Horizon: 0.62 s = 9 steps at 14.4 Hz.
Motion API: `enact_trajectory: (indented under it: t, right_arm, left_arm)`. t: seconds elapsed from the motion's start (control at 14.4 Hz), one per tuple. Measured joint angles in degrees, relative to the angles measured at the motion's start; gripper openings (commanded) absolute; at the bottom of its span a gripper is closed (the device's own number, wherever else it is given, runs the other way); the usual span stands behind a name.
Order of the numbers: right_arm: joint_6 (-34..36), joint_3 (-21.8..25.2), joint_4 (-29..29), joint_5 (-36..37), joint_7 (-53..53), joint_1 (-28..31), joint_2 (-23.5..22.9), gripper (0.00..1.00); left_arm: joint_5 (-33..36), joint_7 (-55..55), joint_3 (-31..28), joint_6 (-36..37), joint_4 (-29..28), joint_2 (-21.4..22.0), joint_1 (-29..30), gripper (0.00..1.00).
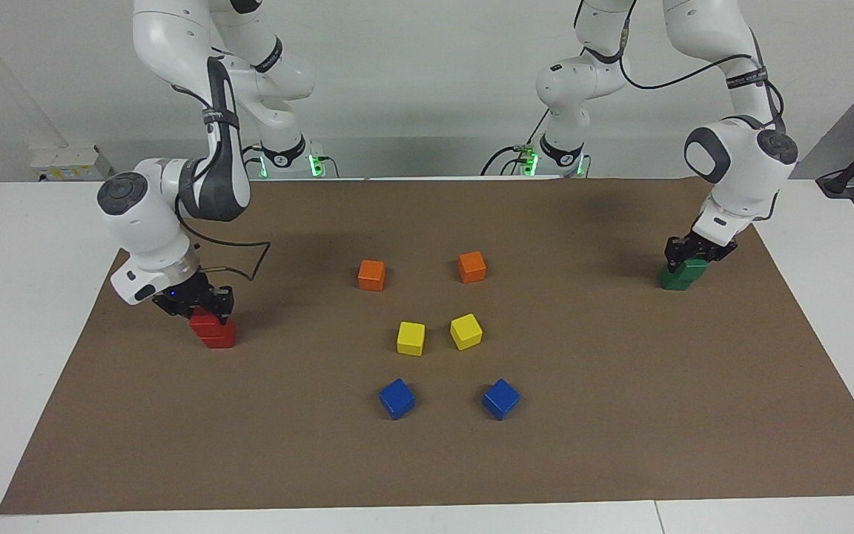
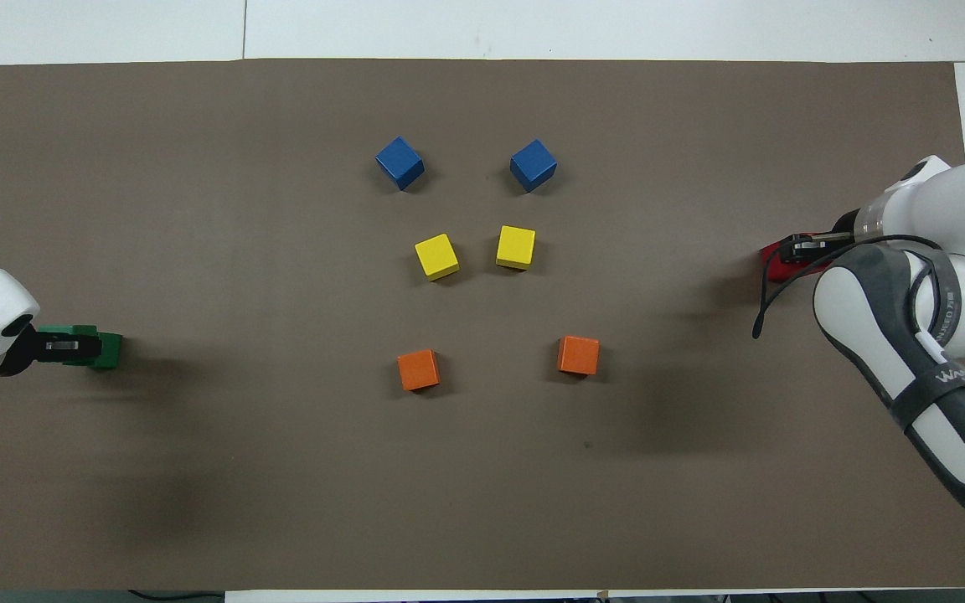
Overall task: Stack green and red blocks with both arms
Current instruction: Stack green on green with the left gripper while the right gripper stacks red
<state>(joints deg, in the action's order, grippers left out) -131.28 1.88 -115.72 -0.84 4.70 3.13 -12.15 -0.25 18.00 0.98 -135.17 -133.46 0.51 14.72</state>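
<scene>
- The right gripper point(image 1: 206, 305) sits low at the right arm's end of the table, directly on the red blocks point(image 1: 213, 330). These appear as one red cube on another, the upper one slightly offset from the lower. The fingers straddle the upper cube; whether they grip it or have let go cannot be told.
- To finish this step well, the right arm should likely make sure the upper cube sits flat and square on the lower before leaving it. It should then lift straight up so that neither finger drags the cube sideways.
- In the middle of the brown mat point(image 1: 620, 415) lie the other cubes, untouched: two orange cubes point(image 1: 371, 274) nearest the robots, two yellow cubes point(image 1: 411, 337) farther out, and two blue cubes point(image 1: 396, 398) farthest. All are well apart from both stacks.
- The left gripper point(image 1: 686, 254) is at the left arm's end of the table, down on the green blocks point(image 1: 683, 274). These look stacked, with the top cube tilted or turned against the lower. The state of its fingers cannot be told.
- The same care applies here: settle the top cube level, release gently, and retreat vertically.
</scene>
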Motion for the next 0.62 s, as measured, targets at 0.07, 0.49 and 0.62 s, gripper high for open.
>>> enact_trajectory:
  t: [0.07, 0.49, 0.62]
  right_arm:
    - [-0.01, 0.00, 0.00, 0.00, 0.00, 0.00, 0.01, 1.00]
    - [0.25, 0.04, 0.27, 0.00, 0.00, 0.18, 0.20, 1.00]
    - [3.99, 0.08, 1.96, 0.00, 0.00, 0.22, 1.12, 1.00]
  left_arm:
    - [0.00, 0.01, 0.01, 0.00, 0.00, 0.00, 0.00, 0.96]
    - [0.00, 0.03, 0.05, 0.01, -0.25, -0.89, 0.00, 1.00]
    - [0.00, 0.03, 0.05, 0.41, -0.12, -0.90, 0.00, 1.00]
